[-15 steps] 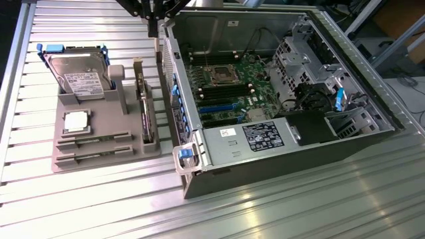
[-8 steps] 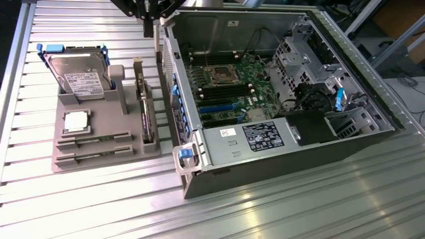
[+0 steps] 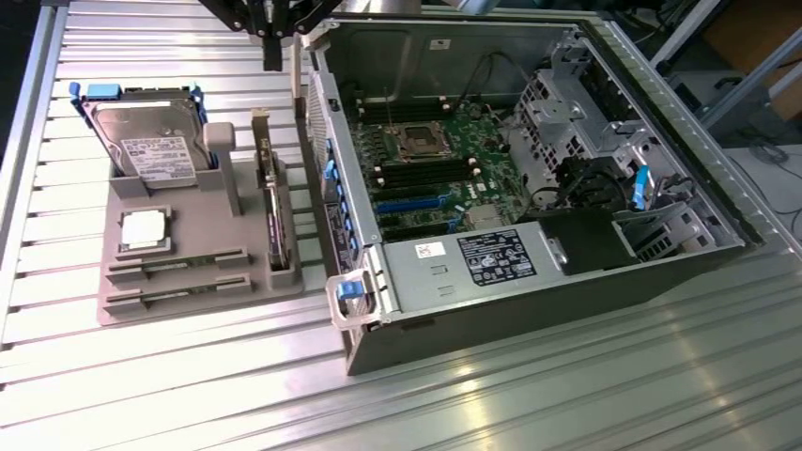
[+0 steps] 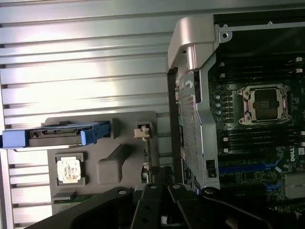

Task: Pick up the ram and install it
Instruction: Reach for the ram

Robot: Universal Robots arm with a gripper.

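Grey tray [image 3: 232,221] sits on the ribbed metal table [image 3: 564,395], on the exterior view's left. Ram [image 3: 178,266] [image 4: 76,196] sits in 1 of 2 long slots at the tray's near edge, just beside the processor [image 3: 146,230]. What the 2nd slot holds is unclear. Hard drive [image 3: 150,150] stands at the tray's far end. Card [image 3: 276,216] stands along the tray edge nearest the computer case [image 3: 501,329].

Gripper [image 3: 273,64] [image 4: 162,210] hangs above the tray's far edge, near the case's rear corner. Its fingers are closed together, well apart from the ram.

Only a narrow strip separates tray and case. Wide bare table lies in front of both. The case lies open-side up, its walls rimming the motherboard [image 3: 433,164].
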